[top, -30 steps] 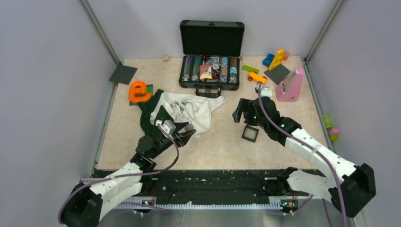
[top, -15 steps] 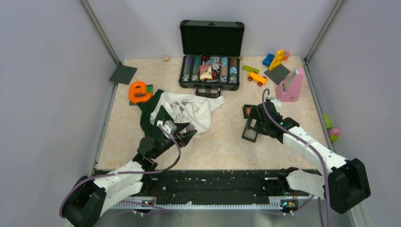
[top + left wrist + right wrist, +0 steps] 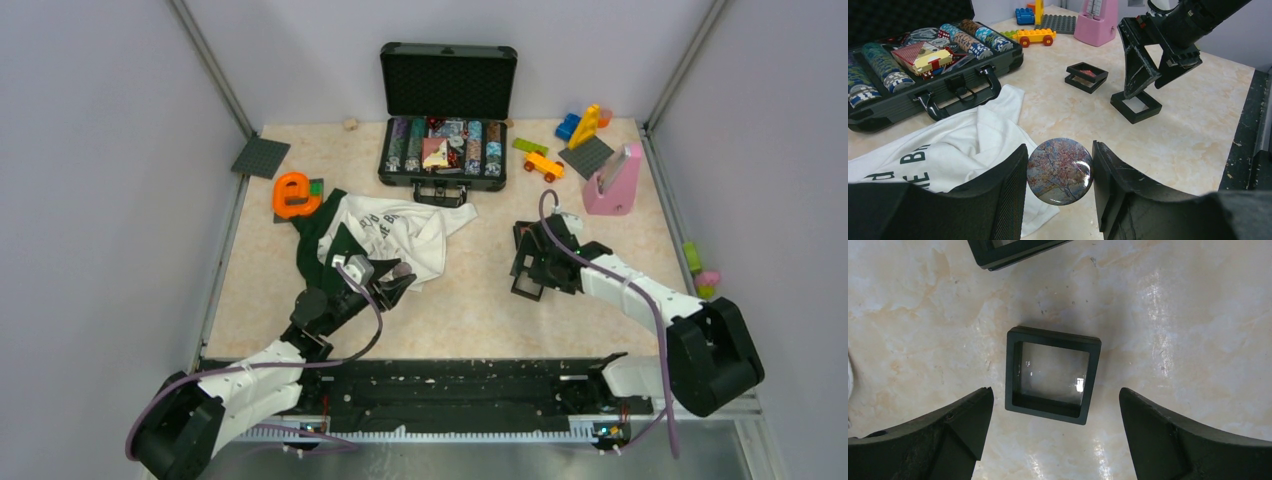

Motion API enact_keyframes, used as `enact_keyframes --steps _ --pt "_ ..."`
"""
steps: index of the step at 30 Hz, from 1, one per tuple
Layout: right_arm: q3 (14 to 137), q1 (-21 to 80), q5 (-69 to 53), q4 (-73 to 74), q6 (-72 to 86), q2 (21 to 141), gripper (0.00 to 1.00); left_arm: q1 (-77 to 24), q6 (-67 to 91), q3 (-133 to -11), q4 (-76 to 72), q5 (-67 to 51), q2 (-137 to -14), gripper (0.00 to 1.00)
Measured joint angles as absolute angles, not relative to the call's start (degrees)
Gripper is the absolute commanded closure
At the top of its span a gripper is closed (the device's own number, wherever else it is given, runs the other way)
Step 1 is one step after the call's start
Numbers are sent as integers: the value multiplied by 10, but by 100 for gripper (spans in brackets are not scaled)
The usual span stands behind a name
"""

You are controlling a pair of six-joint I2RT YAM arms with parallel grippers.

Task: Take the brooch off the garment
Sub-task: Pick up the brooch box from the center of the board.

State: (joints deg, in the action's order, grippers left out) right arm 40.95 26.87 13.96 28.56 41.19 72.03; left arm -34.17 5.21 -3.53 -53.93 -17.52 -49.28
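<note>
The pale marbled table [image 3: 470,310] filled the middle of the top view, and the garment [image 3: 400,230], a white printed tee lying over a dark green one, was crumpled in its left centre, below an open chip case [image 3: 445,120] at the upper centre. The left gripper [image 3: 388,278] hung at the lower right edge of that cloth, its jaws part-way closed and clamped on the brooch [image 3: 1060,171], a round painted badge with a blossoming tree on its face. It showed low in the centre of the left wrist view, its rim pressed by a finger on each side. It looked lifted clear of the white fabric, though its back and pin were hidden, so whether the pin had fully come free could not be told. At right centre the right gripper [image 3: 1055,392] hovered with its jaws spread wide and empty over a small black frame box [image 3: 1053,375], with a second one [image 3: 1087,76] just beyond. The badge seemed light and stiff, with a glossy domed face that would likely slip under a pad. Its thin rim, taken edge to edge as here, seemed the surest hold, though it could pivot or squirt out if squeezed unevenly.
</note>
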Motion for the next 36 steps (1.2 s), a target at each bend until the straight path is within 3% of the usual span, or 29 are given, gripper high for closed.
enact_keyframes --steps 19,24,31,36 --pt "445 295 187 284 445 804 2 -342 44 -35 -539 -175 -493 63" --pt "451 299 200 290 454 815 11 -342 43 -35 -539 -175 -493 63" --pt "451 306 203 289 461 824 13 -342 43 -35 -539 -175 -493 63" --pt "451 307 203 289 463 831 21 -342 43 -35 -539 -175 -493 63"
